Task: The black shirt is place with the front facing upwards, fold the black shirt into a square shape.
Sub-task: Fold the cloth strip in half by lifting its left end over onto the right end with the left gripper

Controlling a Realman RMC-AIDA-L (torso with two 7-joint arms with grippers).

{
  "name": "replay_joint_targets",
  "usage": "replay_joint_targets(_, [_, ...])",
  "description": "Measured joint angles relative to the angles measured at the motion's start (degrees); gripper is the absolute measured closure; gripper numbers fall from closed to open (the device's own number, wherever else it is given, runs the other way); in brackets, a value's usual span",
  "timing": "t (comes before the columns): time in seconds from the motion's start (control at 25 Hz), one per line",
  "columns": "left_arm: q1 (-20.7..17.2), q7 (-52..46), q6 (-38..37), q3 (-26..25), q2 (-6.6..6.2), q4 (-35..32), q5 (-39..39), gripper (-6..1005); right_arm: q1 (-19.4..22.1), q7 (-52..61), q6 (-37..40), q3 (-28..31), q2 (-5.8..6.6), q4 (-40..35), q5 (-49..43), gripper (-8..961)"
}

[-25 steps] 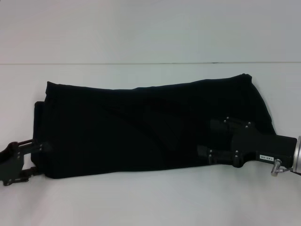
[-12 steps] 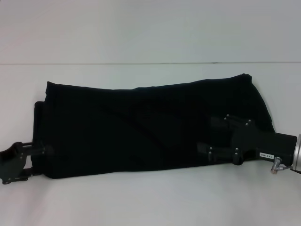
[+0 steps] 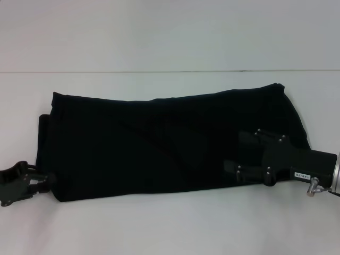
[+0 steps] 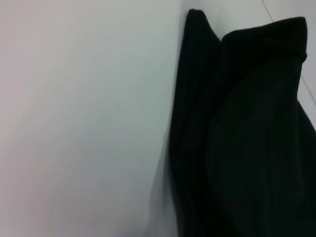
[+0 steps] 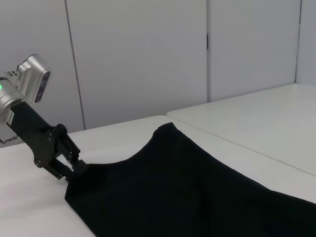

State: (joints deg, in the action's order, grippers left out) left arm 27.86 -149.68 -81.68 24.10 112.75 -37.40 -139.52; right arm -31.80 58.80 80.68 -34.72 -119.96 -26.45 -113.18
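Note:
The black shirt lies across the white table as a long folded band, plain black side up, with no lettering showing. My left gripper is at the band's near-left corner, its fingers half open and closing on the cloth edge; the right wrist view shows that gripper closing around the corner of the shirt. My right gripper rests low over the band's right part, fingers spread apart and holding nothing. The left wrist view shows only the folded shirt edge on the table.
A seam or table edge runs behind the shirt. A second white table and grey wall panels stand beyond. Bare tabletop lies beside the shirt's left end.
The left gripper's fingers, spread wide at the shirt's left corner a second ago, are now closing on the cloth edge. The right arm has hardly moved.

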Motion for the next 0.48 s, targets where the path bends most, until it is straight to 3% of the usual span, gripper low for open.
replay_joint_targets(0.28, [0.0,-0.12,0.86,0.83,0.01,-0.03,-0.05,725,-0.08,0.0,-0.04,0.0,0.0,0.0,0.07,63])
replay_joint_targets(0.48, [-0.21,-0.14,1.06,0.85,-0.05,-0.09,-0.05,950,-0.15,-0.01,-0.08,0.11,0.0,0.0,0.08,63])
